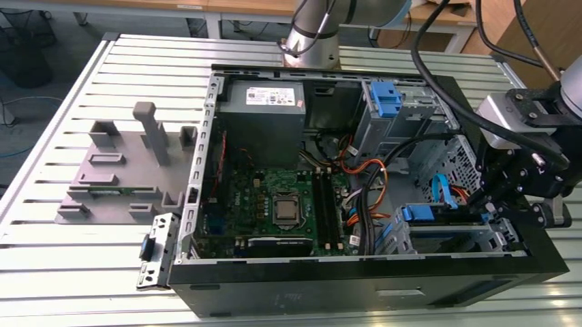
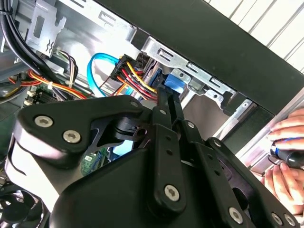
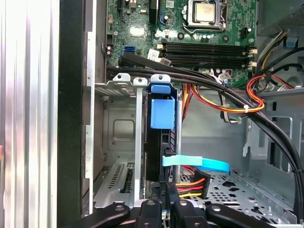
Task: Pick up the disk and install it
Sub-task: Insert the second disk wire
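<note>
"Tool first: where does it sit?"
"Low over the near right corner of the open computer case, in the exterior view. The case lies on the slatted desk."
"Clenched or released?"
"Clenched."
"And the disk?"
"In the first wrist view the disk stands on edge in a slot of the metal drive cage, right ahead of the tool. Its blue tab shows at the far end, and a light-blue cable crosses just beside it"
</note>
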Robot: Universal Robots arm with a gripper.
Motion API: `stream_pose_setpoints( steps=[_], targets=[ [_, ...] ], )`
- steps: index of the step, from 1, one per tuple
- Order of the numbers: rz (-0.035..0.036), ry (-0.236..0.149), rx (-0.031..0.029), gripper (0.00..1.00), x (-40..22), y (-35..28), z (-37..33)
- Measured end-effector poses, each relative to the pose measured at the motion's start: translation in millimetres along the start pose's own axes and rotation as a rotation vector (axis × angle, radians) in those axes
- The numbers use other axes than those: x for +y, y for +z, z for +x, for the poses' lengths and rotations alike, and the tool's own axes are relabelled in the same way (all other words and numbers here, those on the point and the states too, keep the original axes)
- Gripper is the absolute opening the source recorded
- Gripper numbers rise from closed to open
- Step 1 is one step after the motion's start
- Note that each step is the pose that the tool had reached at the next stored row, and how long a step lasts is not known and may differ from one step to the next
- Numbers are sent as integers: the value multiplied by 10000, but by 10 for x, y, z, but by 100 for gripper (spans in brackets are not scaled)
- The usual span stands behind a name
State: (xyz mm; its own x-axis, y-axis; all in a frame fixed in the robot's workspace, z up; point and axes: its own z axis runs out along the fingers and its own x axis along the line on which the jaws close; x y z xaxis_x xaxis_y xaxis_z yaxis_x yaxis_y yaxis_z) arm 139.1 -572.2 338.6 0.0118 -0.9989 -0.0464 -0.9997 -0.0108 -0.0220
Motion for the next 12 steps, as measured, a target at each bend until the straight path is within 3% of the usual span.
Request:
stream_pose_setpoints(
  steps=[12],
  targets=[
    [0, 0, 20, 17, 38, 0, -29]
  ],
)
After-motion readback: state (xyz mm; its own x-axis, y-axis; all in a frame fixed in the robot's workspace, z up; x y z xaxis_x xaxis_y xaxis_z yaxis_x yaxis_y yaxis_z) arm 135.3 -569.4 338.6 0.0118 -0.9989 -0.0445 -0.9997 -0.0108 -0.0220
